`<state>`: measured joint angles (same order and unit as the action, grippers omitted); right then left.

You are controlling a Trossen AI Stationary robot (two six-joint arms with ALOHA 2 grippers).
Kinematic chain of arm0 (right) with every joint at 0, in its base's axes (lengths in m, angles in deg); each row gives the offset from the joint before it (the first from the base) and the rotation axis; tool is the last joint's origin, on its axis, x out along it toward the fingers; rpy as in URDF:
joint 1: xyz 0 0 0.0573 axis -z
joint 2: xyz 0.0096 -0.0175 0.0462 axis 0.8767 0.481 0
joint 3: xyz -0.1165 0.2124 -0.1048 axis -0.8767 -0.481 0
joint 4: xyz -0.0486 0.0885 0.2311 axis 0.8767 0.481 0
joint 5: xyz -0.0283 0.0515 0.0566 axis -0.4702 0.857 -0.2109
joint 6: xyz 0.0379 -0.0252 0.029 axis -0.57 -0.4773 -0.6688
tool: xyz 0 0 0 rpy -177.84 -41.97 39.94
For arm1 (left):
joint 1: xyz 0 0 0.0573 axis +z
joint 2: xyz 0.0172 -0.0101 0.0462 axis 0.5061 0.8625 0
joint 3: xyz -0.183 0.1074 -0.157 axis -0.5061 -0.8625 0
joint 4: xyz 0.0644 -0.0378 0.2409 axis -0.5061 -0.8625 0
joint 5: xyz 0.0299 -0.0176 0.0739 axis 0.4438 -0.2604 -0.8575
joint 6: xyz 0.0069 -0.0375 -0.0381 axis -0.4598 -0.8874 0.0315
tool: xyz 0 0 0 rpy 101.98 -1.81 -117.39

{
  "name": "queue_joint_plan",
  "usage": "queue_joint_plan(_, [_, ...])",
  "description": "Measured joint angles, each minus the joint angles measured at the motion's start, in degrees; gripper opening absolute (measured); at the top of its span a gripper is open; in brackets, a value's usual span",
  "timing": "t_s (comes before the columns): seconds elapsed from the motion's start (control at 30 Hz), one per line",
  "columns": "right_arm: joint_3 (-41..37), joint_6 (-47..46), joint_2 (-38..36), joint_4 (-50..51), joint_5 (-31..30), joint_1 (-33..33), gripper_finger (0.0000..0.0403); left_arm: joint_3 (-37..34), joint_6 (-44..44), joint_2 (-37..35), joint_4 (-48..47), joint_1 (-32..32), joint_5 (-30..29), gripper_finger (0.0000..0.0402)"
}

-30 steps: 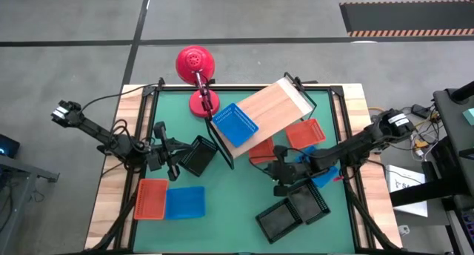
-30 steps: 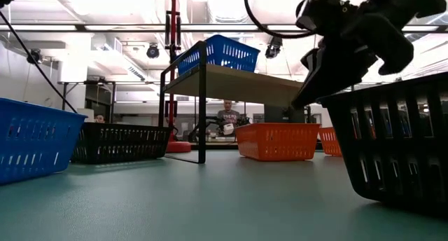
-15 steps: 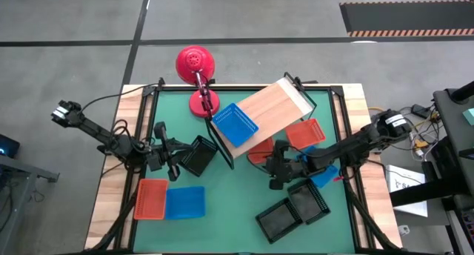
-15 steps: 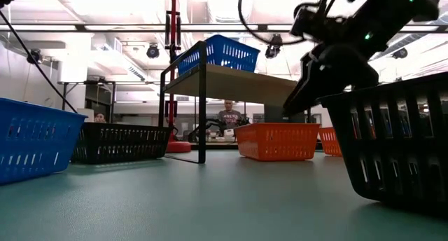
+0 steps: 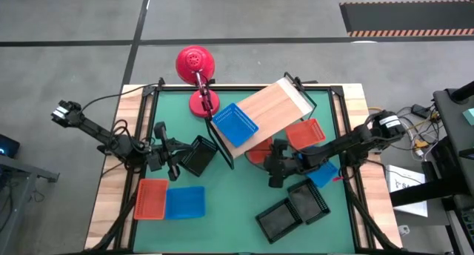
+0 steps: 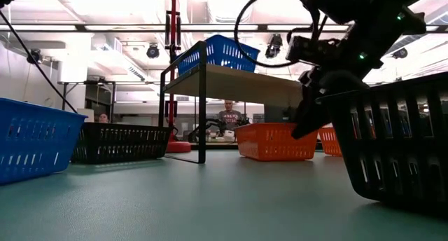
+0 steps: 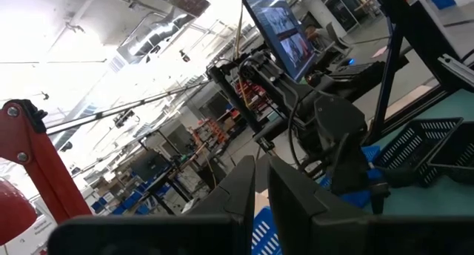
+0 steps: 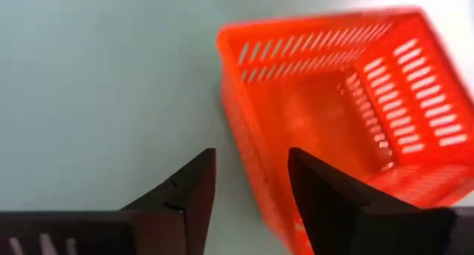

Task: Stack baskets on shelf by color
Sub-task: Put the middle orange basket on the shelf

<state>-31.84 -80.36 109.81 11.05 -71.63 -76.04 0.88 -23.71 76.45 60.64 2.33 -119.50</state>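
Green mat [image 5: 237, 192] on wood table [image 5: 109, 203], shelf [image 5: 275, 107] standing on it at an angle.
Blue basket [image 5: 235, 124] up on the shelf; on the mat: red lamp [image 5: 195, 64], orange [image 5: 152, 199] + blue [image 5: 185, 202] baskets side by side, black baskets [image 5: 294, 210], black basket [image 5: 198, 156], orange baskets [image 5: 305, 133] by the shelf.
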Motion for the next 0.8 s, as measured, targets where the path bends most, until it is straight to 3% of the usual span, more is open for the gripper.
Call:
queue_joint_plan(0.2, [0.0,2.45,0.79,-0.16,1.63,0.0,0.0116,0.0,0.0,-0.05,-0.02,0.0,0.0,0.0022])
queue_joint_plan(0.47, [0.21,5.46,0.37,0.15,6.45,-0.07,0.0019,0.0,-0.04,0.11,0.23,-0.02,0.0,0.0022])
queue_joint_plan(0.6, [2.57,6.33,-0.1,3.71,10.08,-0.47,0.001,0.0,-0.26,0.09,1.11,-0.01,0.0,0.0022])
queue_joint_plan(0.8, [11.51,6.66,-1.26,17.74,16.29,-2.96,0.0009,-0.02,-0.52,1.33,1.52,-0.02,0.0,0.0022])
